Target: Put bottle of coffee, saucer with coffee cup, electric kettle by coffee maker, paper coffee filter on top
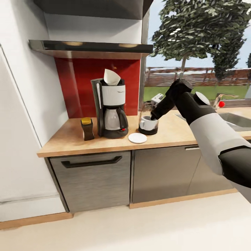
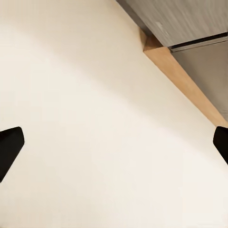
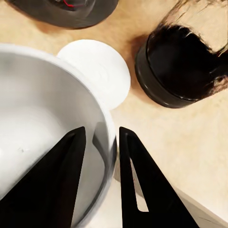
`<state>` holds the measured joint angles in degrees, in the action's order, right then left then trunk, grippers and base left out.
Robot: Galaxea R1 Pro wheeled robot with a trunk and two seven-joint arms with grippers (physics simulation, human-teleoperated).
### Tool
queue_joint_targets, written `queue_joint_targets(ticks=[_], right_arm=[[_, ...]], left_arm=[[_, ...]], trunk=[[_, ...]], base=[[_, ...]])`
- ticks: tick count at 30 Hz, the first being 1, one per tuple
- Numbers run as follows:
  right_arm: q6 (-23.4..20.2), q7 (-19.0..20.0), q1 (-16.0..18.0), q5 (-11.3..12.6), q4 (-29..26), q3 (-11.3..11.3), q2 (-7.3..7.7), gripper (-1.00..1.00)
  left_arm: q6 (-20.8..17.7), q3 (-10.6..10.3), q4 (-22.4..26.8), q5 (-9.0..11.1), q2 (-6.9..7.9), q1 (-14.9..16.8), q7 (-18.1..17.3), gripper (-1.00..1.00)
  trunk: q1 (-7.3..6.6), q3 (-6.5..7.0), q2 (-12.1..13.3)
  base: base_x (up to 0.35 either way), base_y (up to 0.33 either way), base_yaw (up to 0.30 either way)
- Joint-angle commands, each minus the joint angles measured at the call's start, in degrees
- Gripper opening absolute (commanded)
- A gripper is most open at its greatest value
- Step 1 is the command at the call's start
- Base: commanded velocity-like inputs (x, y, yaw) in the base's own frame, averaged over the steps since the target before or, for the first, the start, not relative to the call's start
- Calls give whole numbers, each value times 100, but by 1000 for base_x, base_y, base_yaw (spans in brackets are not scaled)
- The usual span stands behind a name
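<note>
On the kitchen countertop [image 1: 66, 141] stands the coffee maker [image 1: 111, 108] with the white paper coffee filter [image 1: 111, 77] on top. The bottle of coffee [image 1: 87, 128] stands just left of it, under the kitchen shelf [image 1: 90, 47]. The saucer [image 1: 137, 138] lies bare at its right front. My right gripper [image 1: 153, 117] is shut on the coffee cup [image 1: 147, 123] by its rim, held in front of the electric kettle [image 1: 149, 131]. In the right wrist view the cup [image 3: 42, 114] wall sits between the fingers [image 3: 135, 175], beside the saucer [image 3: 102, 71] and kettle [image 3: 183, 66]. My left gripper [image 2: 114, 142] hangs open over the floor.
A sink [image 1: 240, 120] with a faucet [image 1: 219, 101] lies to the right on the worktop. A white wall panel [image 1: 21, 132] bounds the counter's left end. Grey cabinet fronts [image 1: 94, 181] sit below, with a wooden toe kick [image 2: 180, 80] and pale floor.
</note>
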<state>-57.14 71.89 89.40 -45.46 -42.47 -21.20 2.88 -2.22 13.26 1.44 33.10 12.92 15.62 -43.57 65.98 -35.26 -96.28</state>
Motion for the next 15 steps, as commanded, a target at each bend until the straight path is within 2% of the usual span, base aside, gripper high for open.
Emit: queue_joint_targets(ticks=[1,6,10,11,15], right_arm=[[-34,62,7,-51,-2,-16,2,-100],[-34,62,4,-53,6,-16,14,-100],[-34,58,-1,-59,129,-16,25,-100],[-42,46,2,-60,418,-13,8,-100],[-57,43,-1,-58,514,-8,-3,-100]], left_arm=[[-22,45,-3,-22,0,3,-20,100],[-18,45,-3,-22,1,3,-20,100],[-16,45,-3,-22,2,2,-23,100],[-15,45,-3,-22,2,2,-28,100],[-15,45,-3,-22,1,2,-32,100]], trunk=[[0,-6,-3],[0,-6,-3],[0,-6,-3],[0,-6,-3],[0,-6,-3]], base=[[0,309,0],[0,239,0],[0,12,0],[0,1,0],[0,0,0]])
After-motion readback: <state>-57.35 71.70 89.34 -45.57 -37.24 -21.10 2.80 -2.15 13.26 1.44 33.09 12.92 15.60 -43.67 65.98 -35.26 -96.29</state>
